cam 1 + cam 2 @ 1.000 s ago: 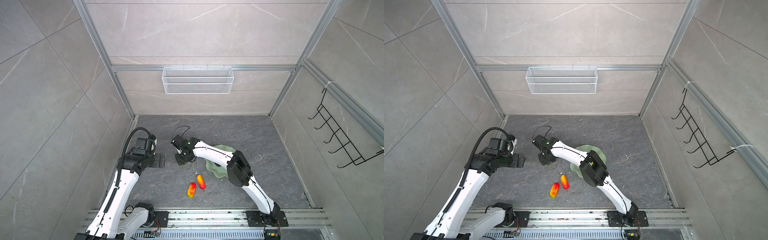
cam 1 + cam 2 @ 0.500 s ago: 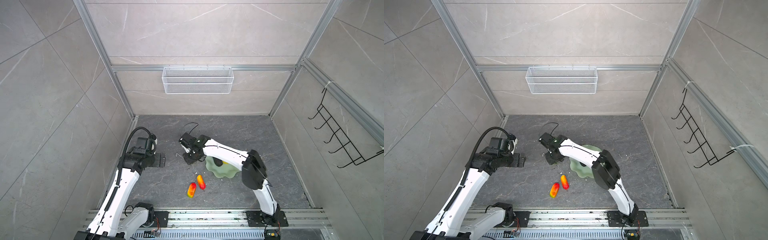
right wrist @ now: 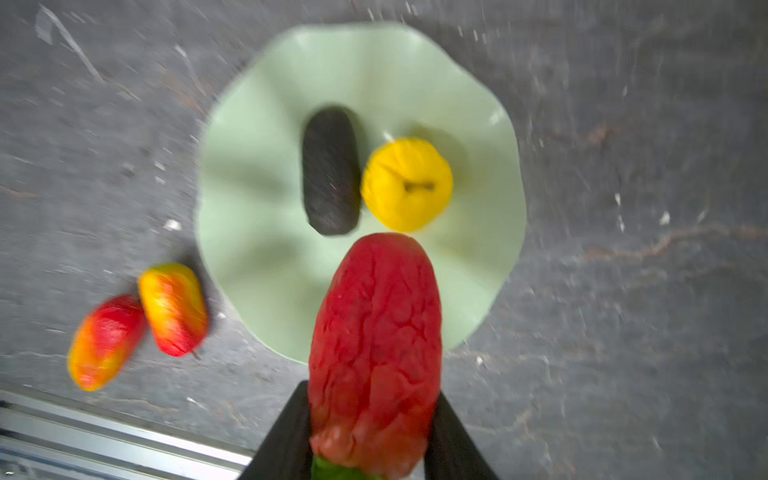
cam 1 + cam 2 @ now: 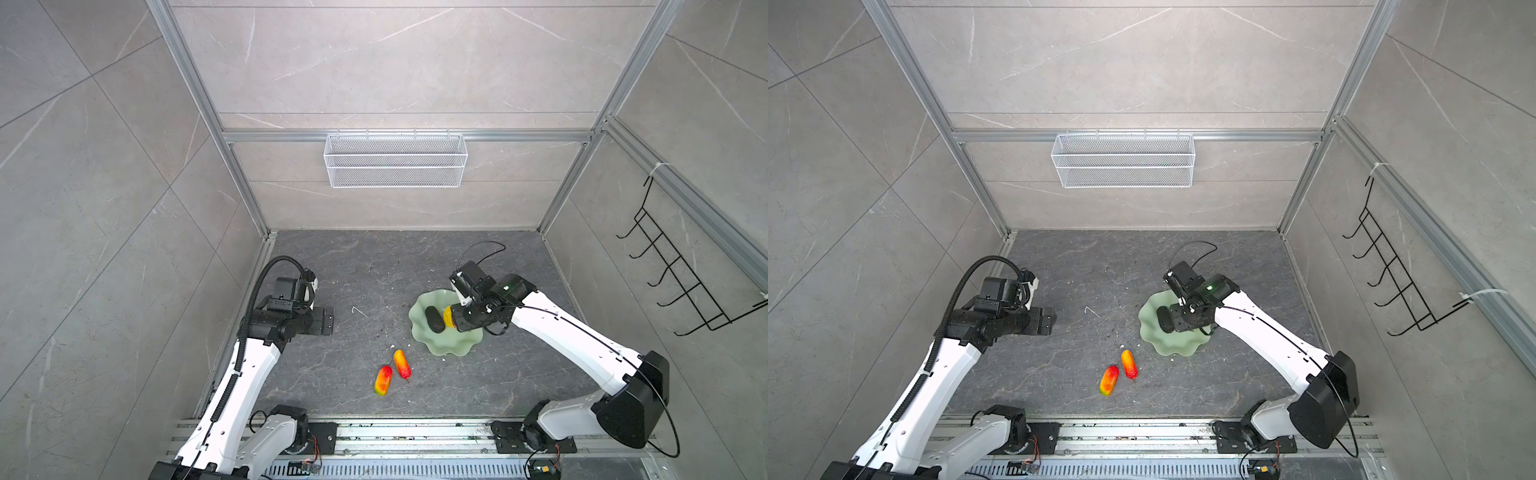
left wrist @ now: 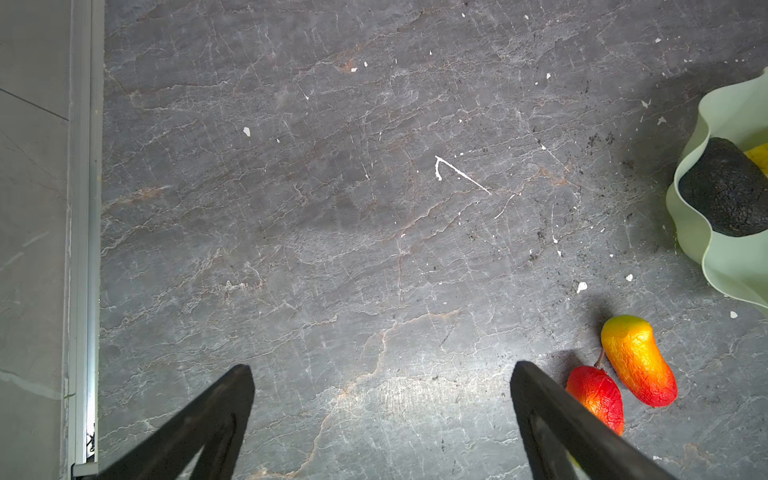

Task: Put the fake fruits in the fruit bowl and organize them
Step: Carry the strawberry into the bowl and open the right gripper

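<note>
the right gripper (image 3: 370, 428) pinches the red-pink fruit (image 3: 376, 332) by its stem end, held over the mint fruit bowl (image 3: 257, 257), apparently to set it beside the dark oval fruit (image 3: 331, 170) and yellow fruit (image 3: 407, 185) lying inside. an elongated fruit (image 4: 402, 363) and a second elongated fruit (image 4: 383, 380) lie on the table (image 5: 332, 208) just outside the rim, likely next. the left gripper (image 5: 382, 415) hovers spread and empty near them.

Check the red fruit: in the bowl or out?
Out. The right claw is shut on the red fruit, over the bowl.
</note>
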Tool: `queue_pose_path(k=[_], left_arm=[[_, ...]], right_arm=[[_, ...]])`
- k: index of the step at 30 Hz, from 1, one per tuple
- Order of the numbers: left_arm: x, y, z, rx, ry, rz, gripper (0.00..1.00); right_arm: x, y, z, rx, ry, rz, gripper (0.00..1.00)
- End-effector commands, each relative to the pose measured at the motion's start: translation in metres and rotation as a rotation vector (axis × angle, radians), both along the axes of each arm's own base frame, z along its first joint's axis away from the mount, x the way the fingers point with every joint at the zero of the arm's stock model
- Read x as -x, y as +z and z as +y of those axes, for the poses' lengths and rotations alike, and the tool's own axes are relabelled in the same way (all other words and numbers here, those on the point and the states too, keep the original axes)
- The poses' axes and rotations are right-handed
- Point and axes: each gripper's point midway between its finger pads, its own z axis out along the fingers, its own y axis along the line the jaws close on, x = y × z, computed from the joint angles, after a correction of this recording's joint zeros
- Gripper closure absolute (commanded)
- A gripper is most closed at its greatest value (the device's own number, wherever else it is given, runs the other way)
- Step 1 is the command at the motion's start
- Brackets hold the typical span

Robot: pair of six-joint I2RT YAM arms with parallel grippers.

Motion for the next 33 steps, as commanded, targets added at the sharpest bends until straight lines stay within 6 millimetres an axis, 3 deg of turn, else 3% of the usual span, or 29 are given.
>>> queue_pose_path(k=[1,10,19,33], left_arm=[[-0.01,0.006,-0.008,0.03,-0.024,-0.036,0.0],[-0.01,0.006,-0.007,0.029,-0.022,-0.034,0.0],[-0.007,0.01,-0.005,0.025,-0.008,-0.032,0.0],[-0.009,0.012,-0.003,0.008,-0.009,-0.022,0.0]], right_arm=[[0.011,-0.011,-0.019,0.044,-0.05,0.043,0.63],[0.001,-0.04,-0.029,0.049,-0.108,0.076,0.64],[-0.023,-0.061,-0.019,0.029,-0.136,0.075,0.64],[-0.025,-0.07,-0.03,0.074,-0.144,0.09,0.61]])
